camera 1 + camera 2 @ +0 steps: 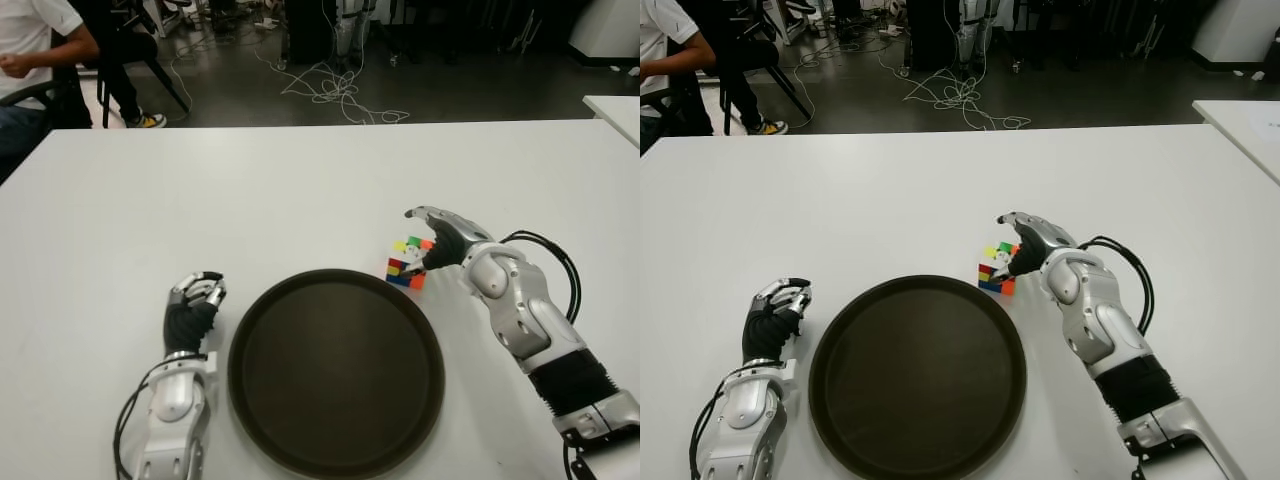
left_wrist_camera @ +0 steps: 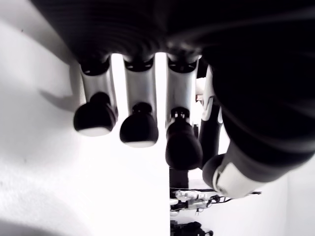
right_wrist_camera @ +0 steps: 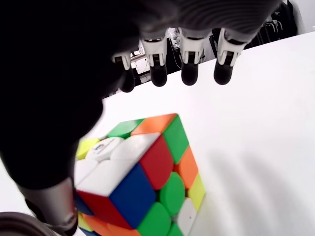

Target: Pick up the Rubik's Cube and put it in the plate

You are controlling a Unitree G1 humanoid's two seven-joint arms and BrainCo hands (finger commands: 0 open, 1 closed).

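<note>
The Rubik's Cube (image 1: 408,261) sits on the white bench (image 1: 300,190) just off the plate's (image 1: 336,372) far right rim, right under the right hand (image 1: 440,240), whose fingers are spread over it without gripping, so it's way nearer than the left hand (image 1: 193,300).

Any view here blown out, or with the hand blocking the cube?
Left wrist view: the table glares to blank white around the left hand, whose palm is a black mass. Right wrist view: the dark right hand fills the top, yet the Rubik's Cube is evenly lit. Eye views: even light, plate matte.
</note>
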